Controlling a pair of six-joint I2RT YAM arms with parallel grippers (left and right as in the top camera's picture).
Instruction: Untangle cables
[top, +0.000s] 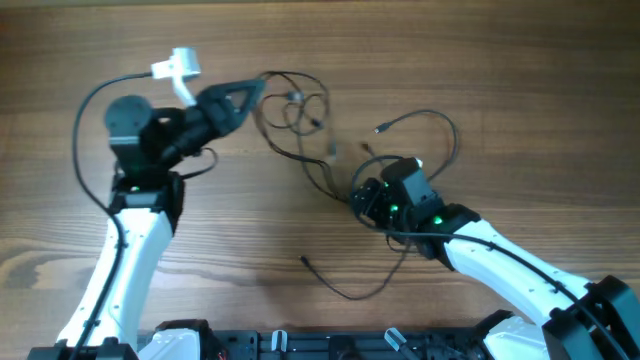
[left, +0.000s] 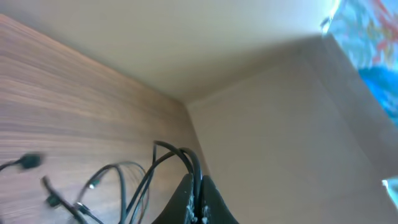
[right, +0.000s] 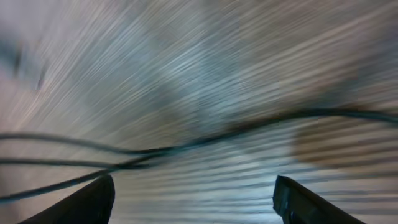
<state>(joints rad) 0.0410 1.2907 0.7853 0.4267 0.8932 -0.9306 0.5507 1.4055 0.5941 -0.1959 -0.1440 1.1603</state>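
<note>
Overhead, bottom of frame up: one loose plug (top: 303, 260) lies low centre on the wooden table (top: 520, 90). Its strand curves right and up toward the right arm.

Right gripper (top: 358, 190) sits right of centre, fingers pointing left, low over the strands. Right wrist view: right gripper (right: 193, 182) is released. Its fingers (right: 93, 199) are spread to the two bottom corners with nothing between them. A dark strand (right: 205, 140) crosses the frame just beyond the tips, splitting into several lines on the left (view is blurred, so I cannot tell if the tips touch it).

The cables (top: 296, 98) spread from upper centre down to mid right. The dense knot of loops is upper centre. Another loop arcs above the right gripper and ends in a plug (top: 380, 128). Thin strands link the knot down to the right gripper area.

Left gripper (top: 255, 92) is upper left of centre, pointing right, tip at the left edge of the knot. Left wrist view: left gripper (left: 194, 182) is clenched, fingers pressed together at bottom centre. The cables (left: 186, 158) arch out of the tips, so it is gripping them. More loops trail to lower left, and a plug (left: 28, 162) sits at the left edge.

A small white part (top: 178, 68) sits by the left arm's wrist, upper left. Beyond the table edge in the left wrist view there is a plain beige wall (left: 267, 93).
</note>
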